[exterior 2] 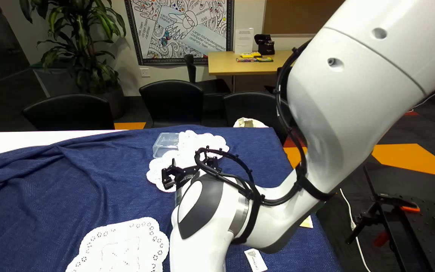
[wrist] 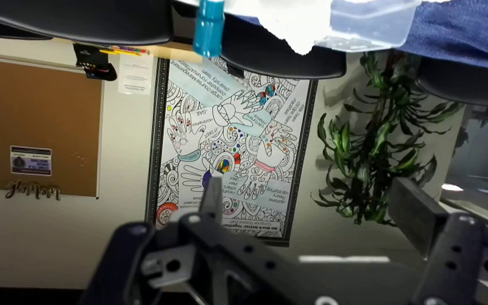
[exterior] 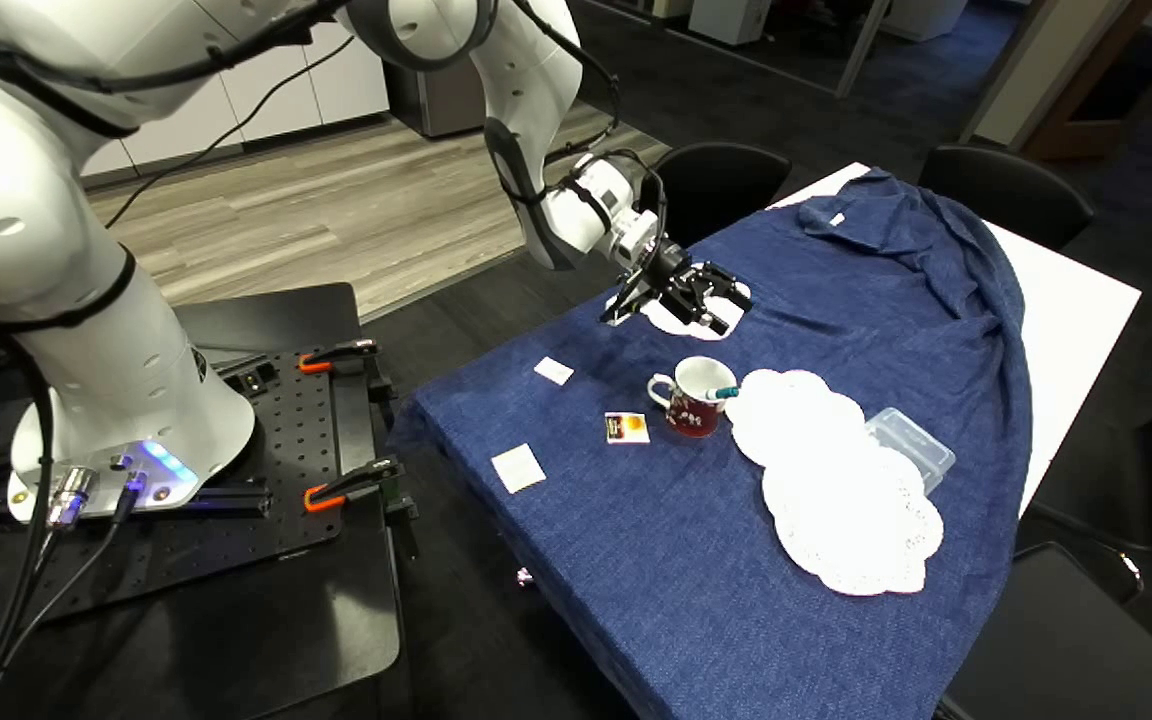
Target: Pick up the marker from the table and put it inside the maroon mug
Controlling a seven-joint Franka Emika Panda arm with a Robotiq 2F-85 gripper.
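Note:
The maroon mug stands upright on the blue cloth, with a white inside and its handle facing the robot base. The marker leans in the mug, with its teal end sticking out over the rim; its lower part is hidden. The teal end also shows at the top of the wrist view. In an exterior view, mug and marker are hidden behind the arm. My gripper is open and empty, above the table and apart from the mug. It also shows open in the wrist view.
White lace doilies lie beside the mug, another doily beneath the gripper area. A clear plastic box sits at the doilies' edge. A tea packet and flat white squares lie near the base-side edge. Chairs surround the table.

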